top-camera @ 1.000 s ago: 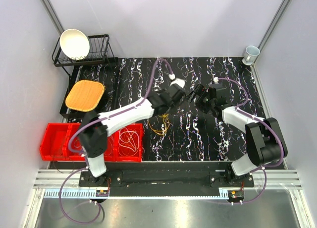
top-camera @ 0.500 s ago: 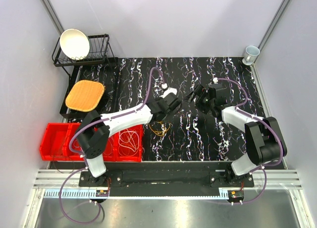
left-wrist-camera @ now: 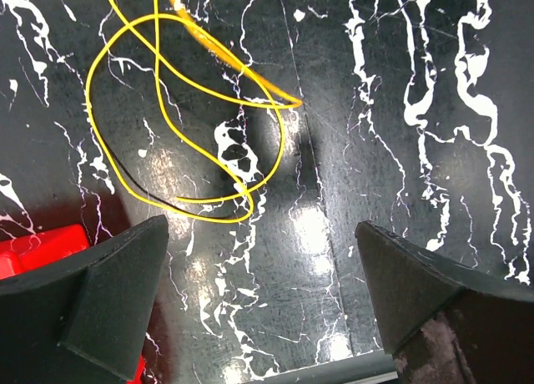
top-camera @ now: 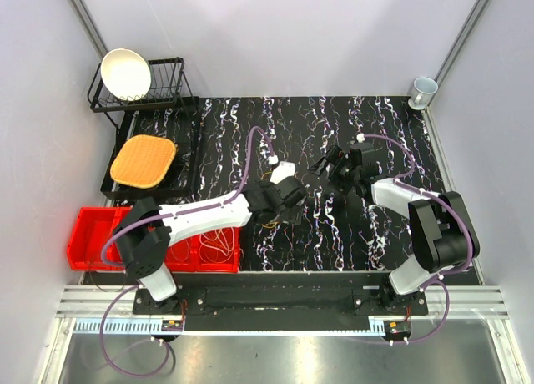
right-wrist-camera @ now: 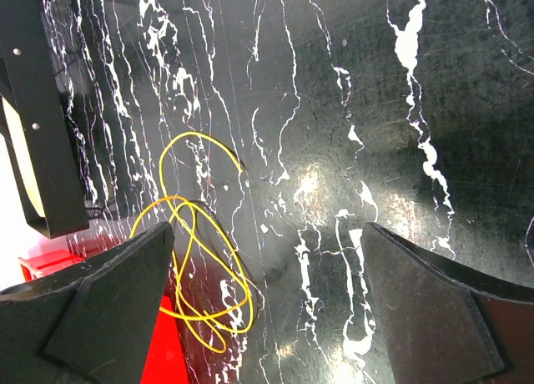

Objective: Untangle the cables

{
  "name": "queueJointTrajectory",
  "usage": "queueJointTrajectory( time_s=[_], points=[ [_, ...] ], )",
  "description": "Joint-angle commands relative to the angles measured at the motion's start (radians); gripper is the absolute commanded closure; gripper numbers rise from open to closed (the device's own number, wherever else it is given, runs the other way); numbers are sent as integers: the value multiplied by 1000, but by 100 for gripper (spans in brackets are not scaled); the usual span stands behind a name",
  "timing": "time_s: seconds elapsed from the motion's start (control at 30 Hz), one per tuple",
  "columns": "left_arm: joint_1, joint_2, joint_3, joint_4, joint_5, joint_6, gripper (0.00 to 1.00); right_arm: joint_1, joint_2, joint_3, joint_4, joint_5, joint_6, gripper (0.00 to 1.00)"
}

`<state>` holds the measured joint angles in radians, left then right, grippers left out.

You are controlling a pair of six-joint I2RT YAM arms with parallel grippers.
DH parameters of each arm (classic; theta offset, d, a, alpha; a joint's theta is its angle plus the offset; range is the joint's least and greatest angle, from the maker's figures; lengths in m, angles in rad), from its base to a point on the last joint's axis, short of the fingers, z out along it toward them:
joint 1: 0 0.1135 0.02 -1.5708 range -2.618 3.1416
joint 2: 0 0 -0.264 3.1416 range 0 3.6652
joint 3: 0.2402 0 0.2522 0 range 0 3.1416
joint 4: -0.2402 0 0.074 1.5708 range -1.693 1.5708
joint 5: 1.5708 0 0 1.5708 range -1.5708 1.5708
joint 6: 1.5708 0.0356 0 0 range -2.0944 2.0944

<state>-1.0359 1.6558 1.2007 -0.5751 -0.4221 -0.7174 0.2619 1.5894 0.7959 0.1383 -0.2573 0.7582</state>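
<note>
The black marbled worktop (top-camera: 317,117) carries red bins (top-camera: 90,234) at its near left. The yellow cable (left-wrist-camera: 250,78) lies in loose crossed loops just right of them. Left hand (left-wrist-camera: 267,309), wide and empty, hovers over it; right hand (top-camera: 327,165), likewise wide and empty, farther right. Grip one free end; draw slowly outward.

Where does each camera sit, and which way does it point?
Top external: above and behind, looking down on the black mat; left arm and right arm show.
Left wrist: on the left arm, looking down at the yellow cable; open left gripper shows.
Right wrist: on the right arm, looking down at the mat; open right gripper shows.
Shared: both wrist views show that yellow cable.
</note>
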Motion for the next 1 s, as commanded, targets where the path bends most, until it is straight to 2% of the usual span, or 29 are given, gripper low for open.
queueJointTrajectory(
  time_s=[0.0,0.23,0.33,0.37,0.5,0.57,0.77,0.97],
  points=[
    [-18,22,14,24,-58,-34,1,-4,7,25,41,-25,6,0],
    [-26,35,-3,8,-148,-230,1,-4,12,25,43,-28,7,0],
    [-42,-2,-39,9,-205,-390,1,-4,15,25,46,-34,9,0],
    [-47,-19,-58,18,-222,-498,1,-4,17,26,46,-36,9,0],
    [-72,-100,-183,84,-271,-715,1,-6,18,28,47,-40,12,0],
    [-72,-106,-202,110,-279,-754,1,-4,20,26,49,-45,13,0],
    [-72,-64,-153,116,-305,-734,1,-4,29,31,53,-62,16,0],
    [-75,-64,-214,230,-314,-757,1,-4,27,28,58,-62,20,0]
  ],
)
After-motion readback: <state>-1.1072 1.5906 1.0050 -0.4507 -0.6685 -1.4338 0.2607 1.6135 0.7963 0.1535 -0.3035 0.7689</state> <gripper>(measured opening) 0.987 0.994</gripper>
